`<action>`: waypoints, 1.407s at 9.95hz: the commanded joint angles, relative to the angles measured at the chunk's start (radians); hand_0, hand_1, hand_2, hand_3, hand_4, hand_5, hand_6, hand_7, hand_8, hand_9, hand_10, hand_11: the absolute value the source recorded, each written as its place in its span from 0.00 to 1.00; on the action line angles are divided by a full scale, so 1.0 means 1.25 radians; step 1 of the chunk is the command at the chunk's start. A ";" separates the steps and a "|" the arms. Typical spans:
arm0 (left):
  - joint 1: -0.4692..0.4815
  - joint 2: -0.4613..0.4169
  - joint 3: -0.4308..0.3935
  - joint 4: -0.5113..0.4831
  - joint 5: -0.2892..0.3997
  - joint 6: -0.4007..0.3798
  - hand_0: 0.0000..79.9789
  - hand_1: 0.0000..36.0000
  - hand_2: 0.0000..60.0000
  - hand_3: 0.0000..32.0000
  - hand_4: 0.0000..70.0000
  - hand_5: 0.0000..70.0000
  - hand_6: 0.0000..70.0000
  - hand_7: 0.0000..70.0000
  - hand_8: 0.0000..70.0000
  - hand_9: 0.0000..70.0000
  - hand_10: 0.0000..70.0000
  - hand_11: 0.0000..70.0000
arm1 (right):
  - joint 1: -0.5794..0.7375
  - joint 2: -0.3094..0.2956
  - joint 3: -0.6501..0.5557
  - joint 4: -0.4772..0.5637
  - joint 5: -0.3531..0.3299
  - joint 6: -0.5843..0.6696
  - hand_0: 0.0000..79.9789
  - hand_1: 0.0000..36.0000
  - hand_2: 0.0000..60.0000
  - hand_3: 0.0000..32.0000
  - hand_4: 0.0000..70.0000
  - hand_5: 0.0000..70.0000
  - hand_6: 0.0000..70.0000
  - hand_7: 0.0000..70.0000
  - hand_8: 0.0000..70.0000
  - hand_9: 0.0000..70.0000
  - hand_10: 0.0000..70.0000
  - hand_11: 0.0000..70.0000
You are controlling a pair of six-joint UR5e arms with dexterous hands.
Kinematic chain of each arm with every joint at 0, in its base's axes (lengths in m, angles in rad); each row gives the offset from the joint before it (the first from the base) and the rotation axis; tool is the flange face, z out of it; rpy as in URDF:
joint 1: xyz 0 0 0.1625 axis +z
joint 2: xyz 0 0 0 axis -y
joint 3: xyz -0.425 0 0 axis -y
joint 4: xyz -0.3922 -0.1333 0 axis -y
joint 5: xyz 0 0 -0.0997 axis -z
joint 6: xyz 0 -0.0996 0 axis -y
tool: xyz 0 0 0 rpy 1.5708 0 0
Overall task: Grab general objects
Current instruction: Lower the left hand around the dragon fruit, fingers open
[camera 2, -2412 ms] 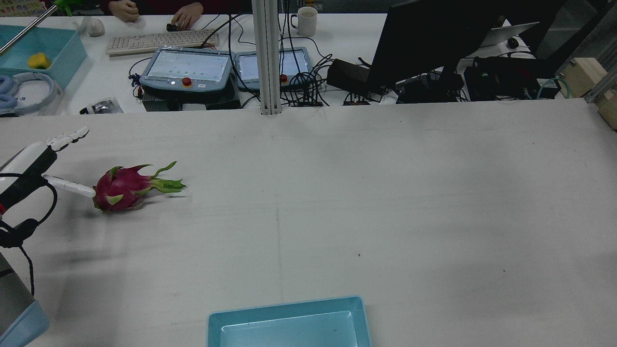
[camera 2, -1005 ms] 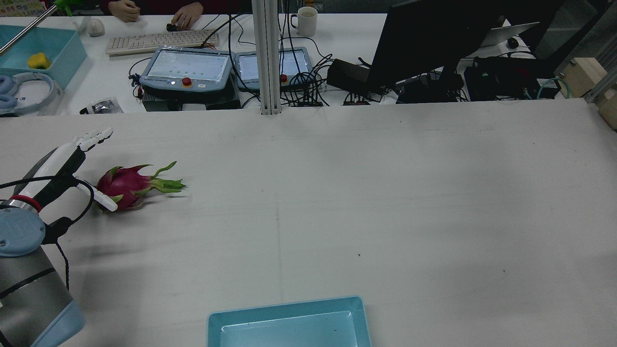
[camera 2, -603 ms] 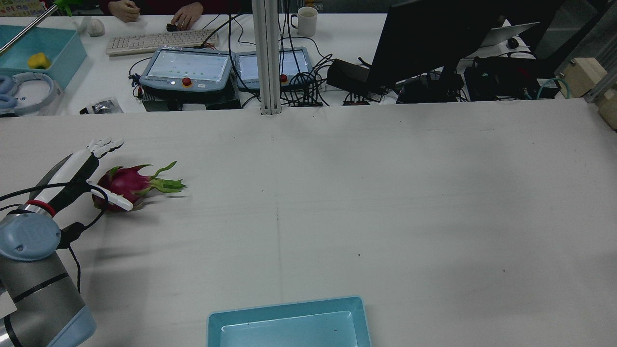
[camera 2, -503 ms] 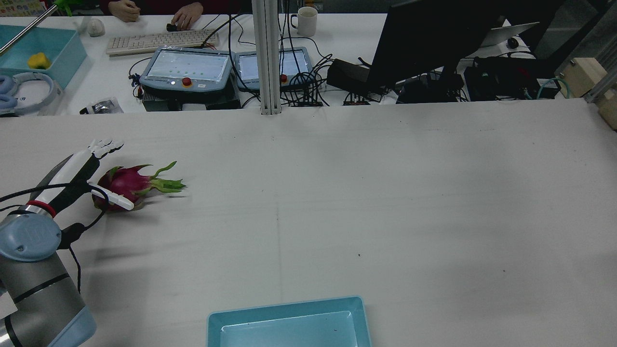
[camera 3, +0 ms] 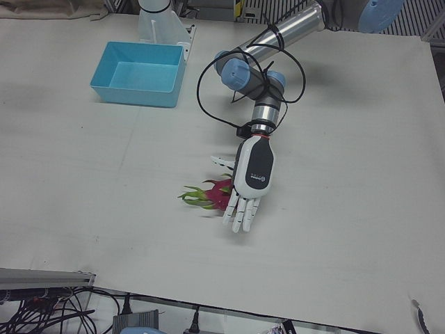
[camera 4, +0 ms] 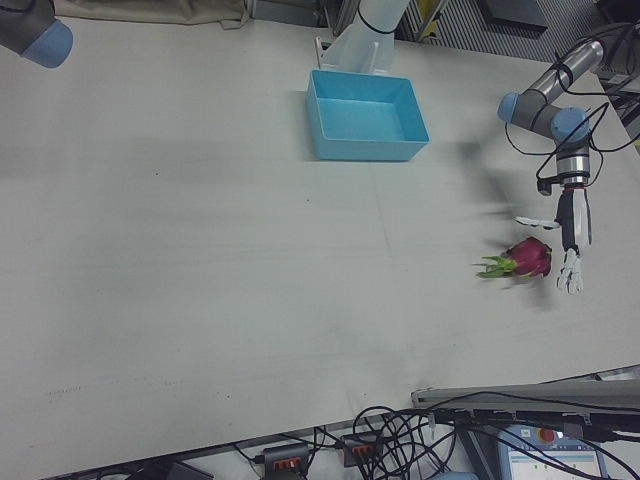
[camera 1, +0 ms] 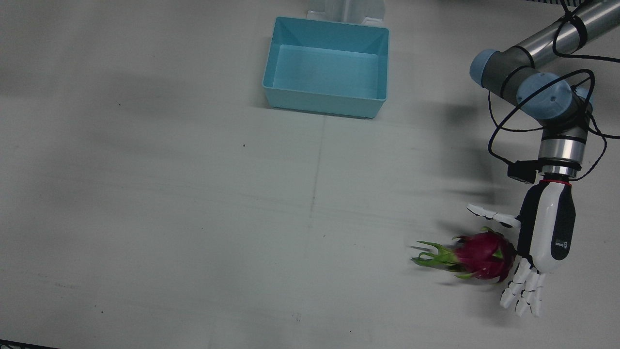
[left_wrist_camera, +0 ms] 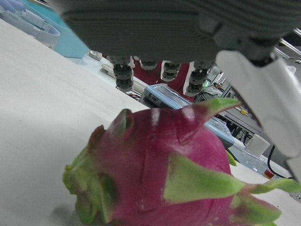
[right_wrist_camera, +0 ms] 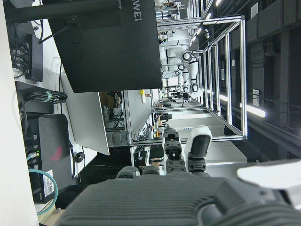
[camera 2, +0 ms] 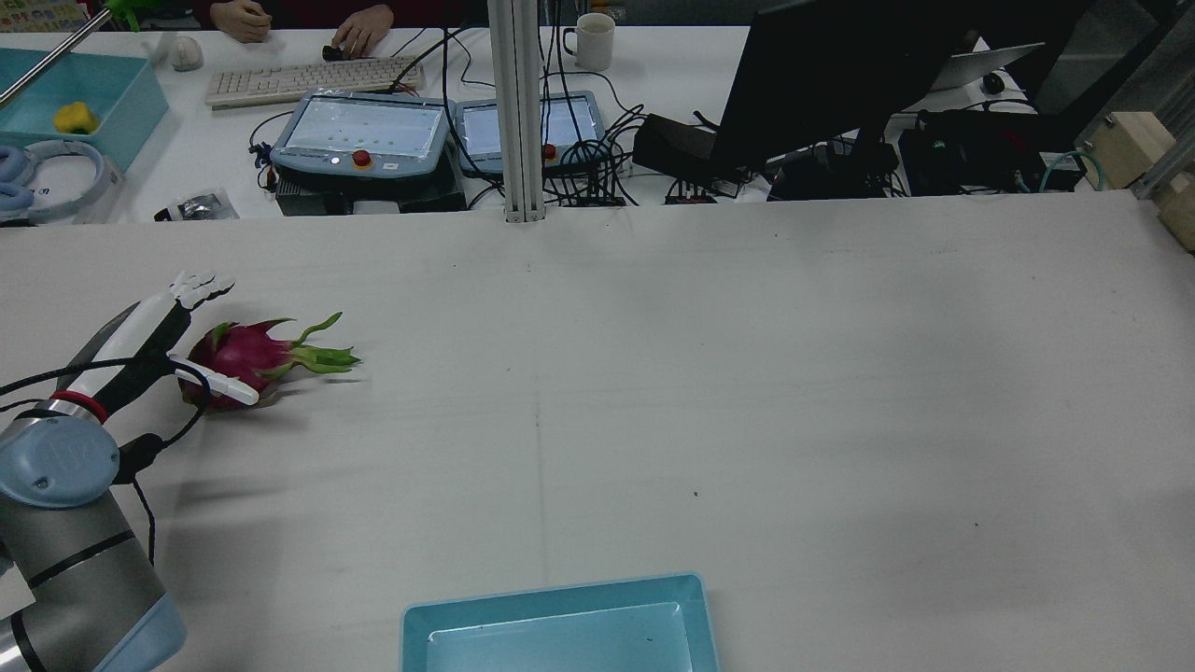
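Since the earliest rear frame your left hand [camera 2: 149,331] has moved right, in from the worktop's [camera 2: 653,392] left edge, and down, and now sits right beside the dragon fruit [camera 2: 245,359], which has not shifted. Your fingers [camera 1: 523,291] are stretched out flat and apart, passing over the far side of the fruit, while the thumb [camera 1: 489,213] sticks out on the near side; the fruit lies between them but nothing is closed on it. From the left hand view you see the fruit [left_wrist_camera: 160,179] filling the frame just under the palm, its green scales pointing to the right, resting on the worktop.

In the front view, going left to right: the blue bin [camera 1: 327,68] stands near the worktop's edge on the robot's side, about mid-width and well apart from the fruit; then the dragon fruit [camera 1: 479,254], leafy end towards the worktop's middle; then your left hand [camera 1: 545,237] just beside it.

Your right hand shows only in its own view [right_wrist_camera: 183,197], raised off the worktop with fingers extended towards the monitor [right_wrist_camera: 108,42] and holding nothing.
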 commanded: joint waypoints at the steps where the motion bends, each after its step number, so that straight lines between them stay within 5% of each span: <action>1: 0.002 -0.002 0.017 -0.015 -0.010 0.000 0.78 0.67 0.00 0.00 0.06 0.10 0.00 0.15 0.00 0.01 0.05 0.12 | 0.000 0.001 0.000 0.000 0.000 0.000 0.00 0.00 0.00 0.00 0.00 0.00 0.00 0.00 0.00 0.00 0.00 0.00; 14: 0.030 -0.012 0.035 -0.022 -0.038 0.000 0.78 0.69 0.00 0.00 0.21 0.16 0.00 0.17 0.00 0.01 0.08 0.16 | 0.000 0.000 -0.001 0.000 0.000 0.000 0.00 0.00 0.00 0.00 0.00 0.00 0.00 0.00 0.00 0.00 0.00 0.00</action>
